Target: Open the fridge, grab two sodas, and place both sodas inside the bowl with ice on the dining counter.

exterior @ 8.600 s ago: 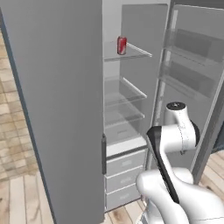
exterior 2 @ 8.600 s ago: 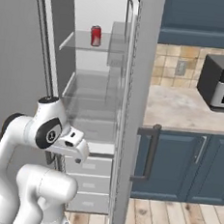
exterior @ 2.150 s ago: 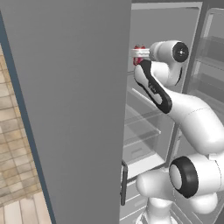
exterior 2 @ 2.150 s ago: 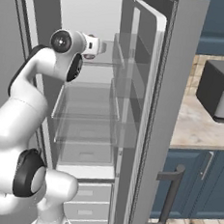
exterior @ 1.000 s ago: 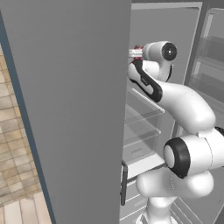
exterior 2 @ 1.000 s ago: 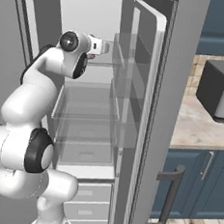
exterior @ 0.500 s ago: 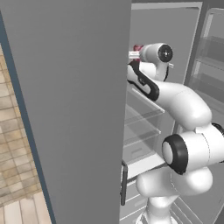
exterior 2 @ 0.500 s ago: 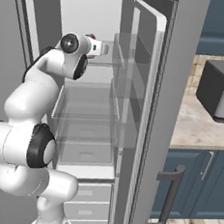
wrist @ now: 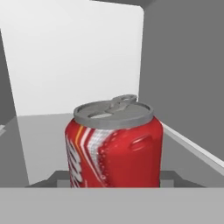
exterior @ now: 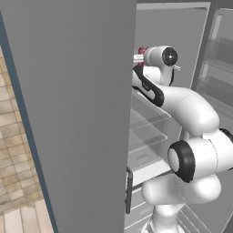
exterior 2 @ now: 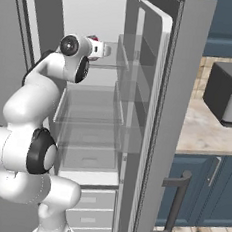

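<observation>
Soda can: a red can [wrist: 113, 146] with a silver top and pull tab is seen upright on an upper glass shelf [exterior 2: 109, 63] inside the fridge [exterior 2: 178, 89]; in the hand view it stands very close, centred in front of the white back wall.
Same can, base views: a small patch of red [exterior: 142, 51] is glimpsed just past the wrist in the left base view, and a sliver of red [exterior 2: 93, 37] above the hand in the right base view.
Fridge: only the right door is swung open; the grey outer face of one door [exterior: 73, 113] is presented to the left base view, while the inner racks of the other door [exterior 2: 141, 80] are seen edge-on in the right base view.
Arm: the white arm is raised from the base and reached into the compartment at the upper shelf's height.
Gripper: the gripper [exterior 2: 105, 49] is held at the can (fingertips are hidden behind the can and the grey band in the hand view).
Fingers: whether they are closed on the can or merely beside it cannot be told.
Lower shelves: clear glass shelves [exterior 2: 90, 118] and white drawers [exterior 2: 91, 206] are seen below.
Back counter: a beige stone top [exterior 2: 207, 129] over dark blue cabinets is seen to the right, with a dark appliance [exterior 2: 229, 93] on it.
</observation>
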Robot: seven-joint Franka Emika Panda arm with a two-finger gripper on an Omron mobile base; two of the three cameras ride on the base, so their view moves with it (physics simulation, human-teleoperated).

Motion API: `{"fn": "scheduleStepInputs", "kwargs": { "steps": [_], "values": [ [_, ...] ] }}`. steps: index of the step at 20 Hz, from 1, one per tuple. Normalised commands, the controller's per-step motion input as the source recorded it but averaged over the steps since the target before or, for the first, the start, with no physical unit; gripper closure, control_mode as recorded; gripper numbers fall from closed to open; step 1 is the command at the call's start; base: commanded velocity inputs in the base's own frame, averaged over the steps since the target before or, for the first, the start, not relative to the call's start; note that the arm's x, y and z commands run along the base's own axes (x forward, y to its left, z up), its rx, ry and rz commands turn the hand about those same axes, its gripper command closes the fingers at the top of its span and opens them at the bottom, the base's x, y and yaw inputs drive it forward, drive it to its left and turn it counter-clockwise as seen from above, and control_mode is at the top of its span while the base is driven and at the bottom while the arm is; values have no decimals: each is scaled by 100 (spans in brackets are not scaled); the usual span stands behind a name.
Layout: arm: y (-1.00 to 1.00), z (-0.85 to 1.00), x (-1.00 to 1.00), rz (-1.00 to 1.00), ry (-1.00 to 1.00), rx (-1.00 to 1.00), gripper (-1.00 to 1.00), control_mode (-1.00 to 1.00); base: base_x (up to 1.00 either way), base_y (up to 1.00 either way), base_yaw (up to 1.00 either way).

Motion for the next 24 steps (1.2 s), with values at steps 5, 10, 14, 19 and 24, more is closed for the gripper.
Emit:
{"fn": "scheduleStepInputs", "kwargs": {
  "steps": [5, 10, 14, 19, 24],
  "values": [
    [0, -7, -1, 0, 0, 0, 100, -100, 0, 0, 0],
    [-10, -5, -11, -1, 0, 0, 100, -100, 0, 0, 0],
    [-26, 3, -42, 0, 1, 0, 100, -100, 0, 0, 0],
    [-16, 22, -63, 0, 3, 0, 100, -100, 0, 0, 0],
    [-6, 8, -90, 0, 7, -1, 100, -100, 0, 0, 0]
  ]
}}
